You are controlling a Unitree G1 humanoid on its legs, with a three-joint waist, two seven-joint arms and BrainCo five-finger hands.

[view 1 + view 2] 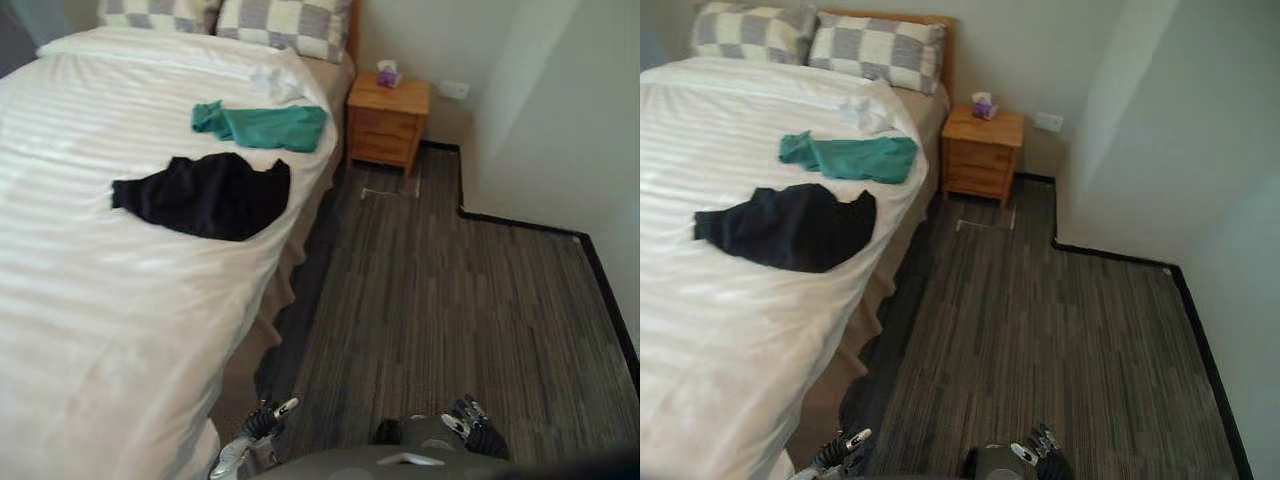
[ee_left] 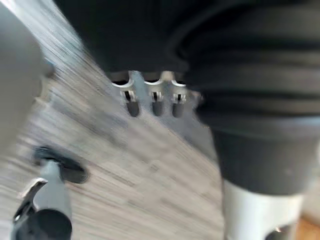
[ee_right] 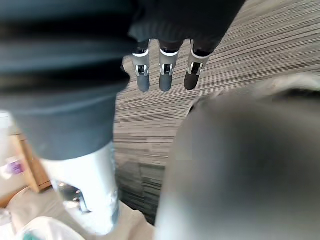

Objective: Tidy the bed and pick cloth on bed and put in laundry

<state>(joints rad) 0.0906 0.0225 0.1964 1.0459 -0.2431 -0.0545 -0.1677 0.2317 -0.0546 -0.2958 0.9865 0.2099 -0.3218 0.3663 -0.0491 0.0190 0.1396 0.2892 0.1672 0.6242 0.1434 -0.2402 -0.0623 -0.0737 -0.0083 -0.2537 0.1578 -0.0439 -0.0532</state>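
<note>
Room: a bedroom with pale walls and grey striped carpet [image 1: 450,300]; a wall socket [image 1: 453,89] sits low on the far wall.
Bed: the bed [image 1: 100,330] runs along the robot's left side under a white striped cover, with two grey-and-cream checked pillows [image 1: 285,25] at its head.
Black cloth: the black cloth [image 1: 205,195] lies crumpled on the cover around the middle of the bed's length, close to the right edge of the bed.
Green cloth: the green cloth [image 1: 265,125] lies flat beyond the black one, nearer the head, one end reaching the right edge; the two pieces are near each other but apart.
White cloth: a small white cloth [image 1: 275,82] is bunched just below the pillows, near the bed's top right corner.
Nightstand: a wooden nightstand [image 1: 388,120] stands beside the head of the bed, carrying a purple tissue box [image 1: 388,73].
Left hand: the left hand [image 1: 262,420] hangs low over the carpet near the foot-end right edge of the bed; its own wrist view shows the fingers [image 2: 155,97] straight, side by side and holding nothing.
Right hand: the right hand [image 1: 472,425] hangs over open carpet, well apart from the bed; its fingers [image 3: 165,70] are straight and empty.
</note>
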